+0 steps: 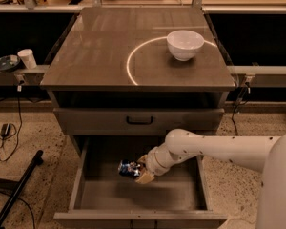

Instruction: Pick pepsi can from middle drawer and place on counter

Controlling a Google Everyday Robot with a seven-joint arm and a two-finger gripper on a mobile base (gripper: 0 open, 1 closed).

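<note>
Can (128,168) gripped low in the drawer (105,194), with a tight lift ahead.
The fingers (144,175) are closed on the can, which sticks out sideways to their left, over the drawer floor below them. The hold seems to be near one end, so the can could twist or slip as the arm rises. Above and beyond the fingers sit the shut drawer front (139,120) and the desk (86,66) edge, and lifting without drawing back first could knock the can loose there. The bowl (185,44), farther up and to their right, is well clear of them.
</note>
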